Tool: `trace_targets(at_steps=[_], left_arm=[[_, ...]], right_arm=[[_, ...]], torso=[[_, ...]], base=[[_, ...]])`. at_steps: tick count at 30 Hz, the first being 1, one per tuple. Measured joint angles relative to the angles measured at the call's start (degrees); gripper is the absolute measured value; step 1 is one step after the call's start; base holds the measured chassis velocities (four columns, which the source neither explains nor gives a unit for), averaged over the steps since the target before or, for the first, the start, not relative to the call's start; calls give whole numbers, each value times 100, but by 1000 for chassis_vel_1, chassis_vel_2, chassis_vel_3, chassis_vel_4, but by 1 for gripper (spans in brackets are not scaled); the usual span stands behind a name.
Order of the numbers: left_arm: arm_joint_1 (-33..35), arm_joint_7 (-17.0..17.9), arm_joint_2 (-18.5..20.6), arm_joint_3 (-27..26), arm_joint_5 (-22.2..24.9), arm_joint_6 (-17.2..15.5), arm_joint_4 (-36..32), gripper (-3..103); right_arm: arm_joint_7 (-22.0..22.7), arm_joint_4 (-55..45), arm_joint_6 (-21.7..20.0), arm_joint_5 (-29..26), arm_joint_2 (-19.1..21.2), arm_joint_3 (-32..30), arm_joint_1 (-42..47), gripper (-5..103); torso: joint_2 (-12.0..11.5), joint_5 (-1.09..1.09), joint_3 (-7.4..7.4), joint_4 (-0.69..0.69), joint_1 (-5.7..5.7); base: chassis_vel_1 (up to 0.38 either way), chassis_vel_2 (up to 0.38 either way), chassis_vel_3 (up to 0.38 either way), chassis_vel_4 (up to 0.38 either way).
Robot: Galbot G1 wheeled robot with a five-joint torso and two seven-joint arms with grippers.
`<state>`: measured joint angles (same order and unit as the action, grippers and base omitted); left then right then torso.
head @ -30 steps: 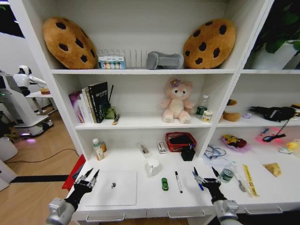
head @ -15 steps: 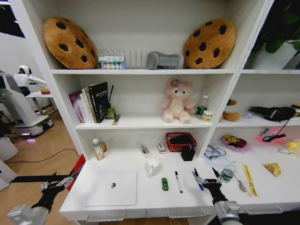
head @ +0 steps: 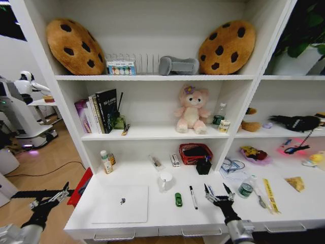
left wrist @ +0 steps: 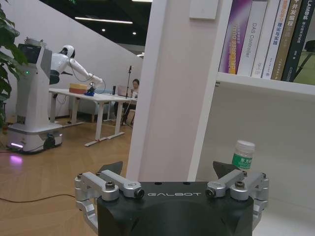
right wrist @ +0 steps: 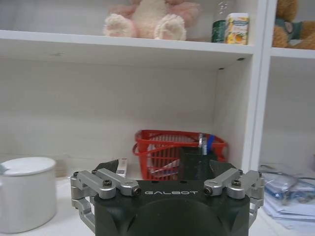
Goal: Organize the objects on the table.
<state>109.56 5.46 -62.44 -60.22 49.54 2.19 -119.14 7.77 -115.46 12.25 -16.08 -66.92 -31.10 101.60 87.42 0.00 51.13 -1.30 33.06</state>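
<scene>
Black pen (head: 193, 197) lengthwise front-to-back on table (head: 152, 218), just left of wide-spread right hand (head: 218, 190).

Bare table (head: 157, 211) lies in front of the black pen (head: 193, 197) and green trinket (head: 178, 199), an easy approach from the edge. Behind them the white mug (head: 165, 180) and red basket (head: 195, 153) crowd the back (low shelf overhead). The right gripper (head: 218, 193), fingers spread, hovers just right of the pen, perhaps over the blue one. The laptop (head: 122, 203) fills the left.
</scene>
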Motion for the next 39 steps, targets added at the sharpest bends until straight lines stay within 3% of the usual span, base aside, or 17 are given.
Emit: trace_targets(at_steps=[8, 20, 35, 39], left_arm=[[4, 0, 9, 12, -10, 0, -4, 100], [7, -3, 17, 18, -19, 0, -9, 100], [7, -3, 20, 22, -22, 1, -11, 100], [7, -3, 20, 23, -22, 0, -11, 100]], right_arm=[[-49, 138, 67, 415, -119, 776, -122, 100], [208, 910, 77, 996, -753, 1611, -695, 100], [583, 1606, -61, 1258, -1150, 1893, -1135, 101], [611, 1680, -127, 1263, -1168, 1877, -1134, 89]], torso=[[0, -1, 0, 1, 0], [0, -1, 0, 0, 0], [-1, 0, 0, 0, 0], [0, 0, 0, 0, 0]], base=[[0, 0, 0, 0], [0, 0, 0, 0], [0, 0, 0, 0], [0, 0, 0, 0]])
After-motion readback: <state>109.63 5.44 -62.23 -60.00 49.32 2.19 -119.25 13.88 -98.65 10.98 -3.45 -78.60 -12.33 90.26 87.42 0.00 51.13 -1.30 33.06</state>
